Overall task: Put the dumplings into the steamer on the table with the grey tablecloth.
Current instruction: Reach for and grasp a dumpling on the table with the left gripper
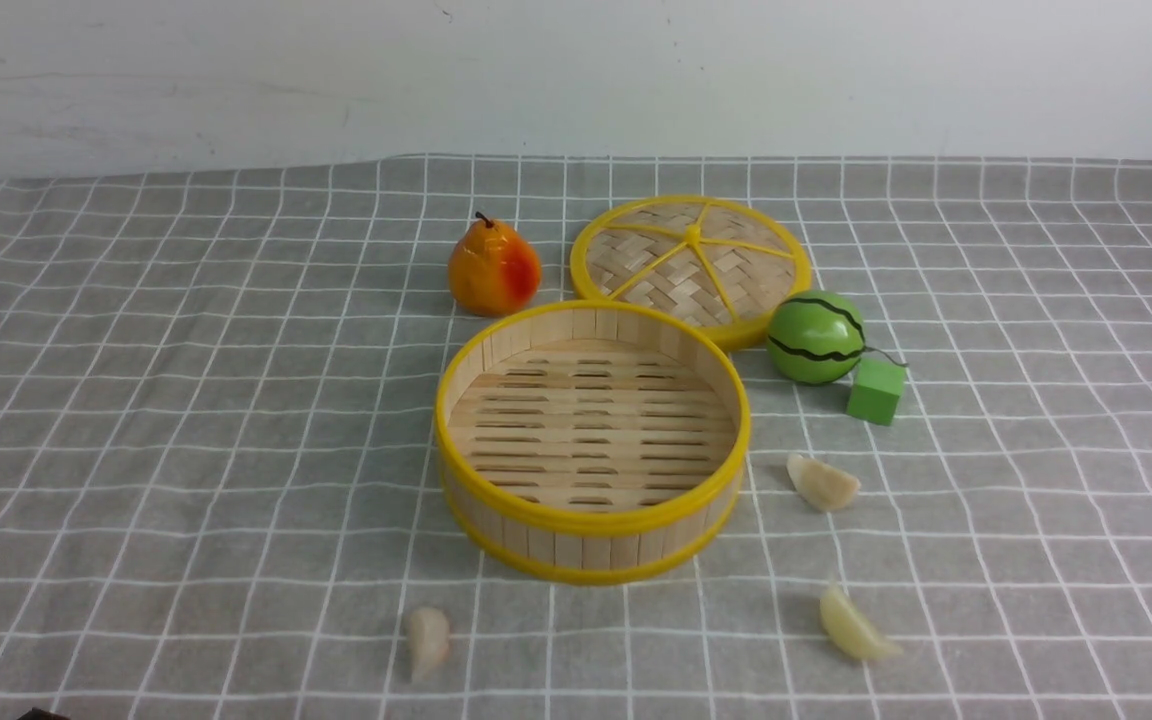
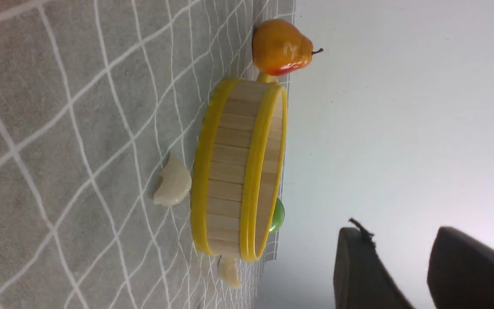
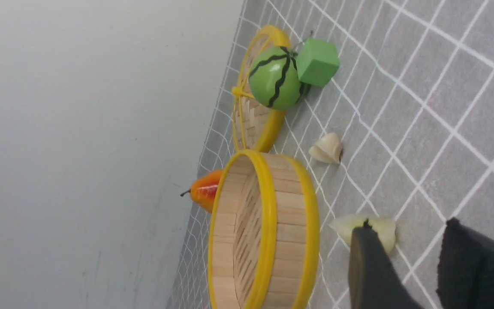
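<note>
The empty bamboo steamer (image 1: 591, 545) stands mid-table on the grey tablecloth (image 1: 186, 420). Three dumplings lie on the cloth around it: one to its right (image 1: 823, 483), one front right (image 1: 856, 627), one front left (image 1: 428, 640). Neither gripper shows in the front view. In the left wrist view my left gripper (image 2: 397, 234) is open and empty, raised well short of the steamer (image 2: 230, 163) and the dumpling (image 2: 173, 182) beside it. My right gripper (image 3: 408, 227) is open over the cloth, one finger (image 3: 371, 266) partly hiding a dumpling (image 3: 382, 227); another dumpling (image 3: 327, 148) lies farther off.
Behind the steamer lie the flat woven lid (image 1: 691, 262) and an orange pear (image 1: 493, 268). A toy watermelon (image 1: 816, 337) and a green cube (image 1: 876, 390) sit at the steamer's right rear. A white wall backs the table.
</note>
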### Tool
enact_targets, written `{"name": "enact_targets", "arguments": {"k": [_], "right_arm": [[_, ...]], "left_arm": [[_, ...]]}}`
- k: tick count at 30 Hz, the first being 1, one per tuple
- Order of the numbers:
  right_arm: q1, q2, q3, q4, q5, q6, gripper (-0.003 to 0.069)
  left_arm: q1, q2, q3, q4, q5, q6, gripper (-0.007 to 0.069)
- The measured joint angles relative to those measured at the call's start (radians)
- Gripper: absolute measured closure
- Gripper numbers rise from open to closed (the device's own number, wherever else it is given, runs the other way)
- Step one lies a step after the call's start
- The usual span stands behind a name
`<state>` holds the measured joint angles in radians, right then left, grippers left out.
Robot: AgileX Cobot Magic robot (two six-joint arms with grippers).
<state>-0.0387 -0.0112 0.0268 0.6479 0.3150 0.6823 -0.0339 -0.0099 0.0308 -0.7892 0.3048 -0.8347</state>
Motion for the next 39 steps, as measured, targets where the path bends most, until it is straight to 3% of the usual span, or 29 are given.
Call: {"name": "enact_targets", "arguments": {"k": [4,6,7,9,12,14,15,16,20,24,29,35,36,37,39], "right_arm": [[0.000,0.000,-0.008,-0.005,-0.021,-0.092,0.0417],[0.000,0.002,-0.060,-0.027,-0.022,-0.215,0.0426],[0.000,0.002,-0.060,-0.027,-0.022,-0.226,0.0426],[0.000,0.054,-0.160,-0.078,-0.038,-0.367,0.0490],[0.000,0.235,-0.320,-0.178,-0.051,-0.549,0.0624],[0.000,0.342,-0.407,-0.216,-0.036,-0.623,0.0664],[0.000,0.497,-0.526,-0.252,0.033,-0.705,0.0676],[0.000,0.497,-0.540,-0.255,0.033,-0.714,0.0677],[0.009,0.782,-0.809,-0.278,0.338,-0.879,0.0678],[0.096,0.971,-0.965,-0.309,0.580,-0.940,0.0677],[0.263,1.085,-1.026,-0.397,0.716,-0.946,0.0674],[0.368,1.100,-1.027,-0.441,0.744,-0.947,0.0673],[0.372,1.100,-1.027,-0.442,0.744,-0.947,0.0673],[0.377,1.100,-1.027,-0.447,0.742,-0.947,0.0673],[0.377,1.100,-1.027,-0.447,0.737,-0.947,0.0672]], "left_arm": [[0.000,0.000,-0.098,0.005,0.097,0.245,0.0386],[0.000,0.007,-0.209,0.037,0.168,0.487,0.0398],[0.000,0.007,-0.209,0.037,0.168,0.487,0.0398],[0.000,0.093,-0.352,0.132,0.263,0.659,0.0454],[0.000,0.313,-0.543,0.300,0.398,0.752,0.0575],[0.000,0.405,-0.613,0.392,0.452,0.763,0.0629],[0.000,0.543,-0.720,0.504,0.539,0.762,0.0638],[0.000,0.571,-0.730,0.516,0.549,0.762,0.0638],[-0.052,0.814,-0.867,0.685,0.719,0.715,0.0638],[-0.232,0.993,-0.927,0.759,0.755,0.684,0.0638],[-0.396,1.176,-0.978,0.818,0.741,0.638,0.0627],[-0.446,1.375,-1.007,0.789,0.612,0.523,0.0456],[-0.448,1.407,-1.009,0.778,0.572,0.513,0.0402],[-0.449,1.483,-1.011,0.754,0.502,0.502,0.0301],[-0.449,1.545,-1.011,0.736,0.435,0.498,0.0209]]}}
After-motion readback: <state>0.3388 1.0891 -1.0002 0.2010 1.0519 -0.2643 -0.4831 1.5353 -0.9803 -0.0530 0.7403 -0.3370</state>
